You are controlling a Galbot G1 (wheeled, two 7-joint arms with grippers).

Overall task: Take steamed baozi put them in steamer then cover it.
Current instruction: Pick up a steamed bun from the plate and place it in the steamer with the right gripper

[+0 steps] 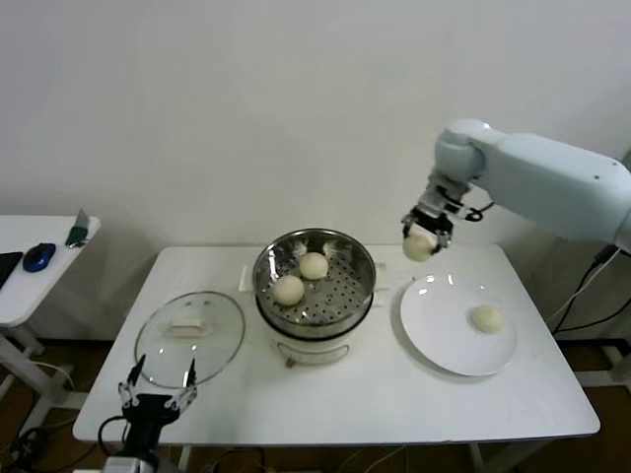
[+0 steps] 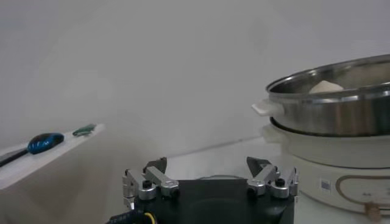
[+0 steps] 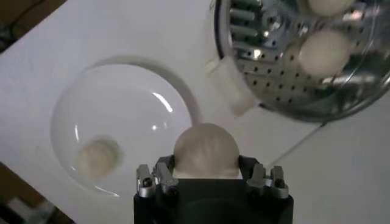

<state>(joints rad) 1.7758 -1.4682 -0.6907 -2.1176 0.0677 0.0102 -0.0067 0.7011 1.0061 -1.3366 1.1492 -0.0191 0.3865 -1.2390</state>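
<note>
The right gripper (image 1: 421, 236) hangs in the air above the gap between the plate (image 1: 434, 340) and the steamer (image 1: 315, 278), its jaws closed on a bun (image 3: 205, 150). In the right wrist view the bun bulges round and full between the jaws, with the plate and the steamer's edge both below it. Two buns (image 1: 301, 278) already sit on the steamer's perforated floor, toward its left and back. One more bun (image 1: 486, 317) waits on the plate. The lid (image 1: 189, 333) lies flat on the bench (image 1: 394, 404) left of the steamer, handle up.

The step in hand looks like carrying the held bun over to the steamer. To do it well, the gripper should pass clear over the steel rim, then come down over the bare part of the floor, toward the front or right, so the bun does not land on the other two. The dough looks soft, so the hold should stay gentle, and the release should come low, near the floor, or the bun may roll. Room must be left for the fourth bun.

The left gripper (image 1: 156, 398) waits low at the bench's front edge, near the lid, jaws wide and holding nothing.

A small label shows on the pot base (image 2: 341, 182) in the left wrist view, but nothing on it can be read.
</note>
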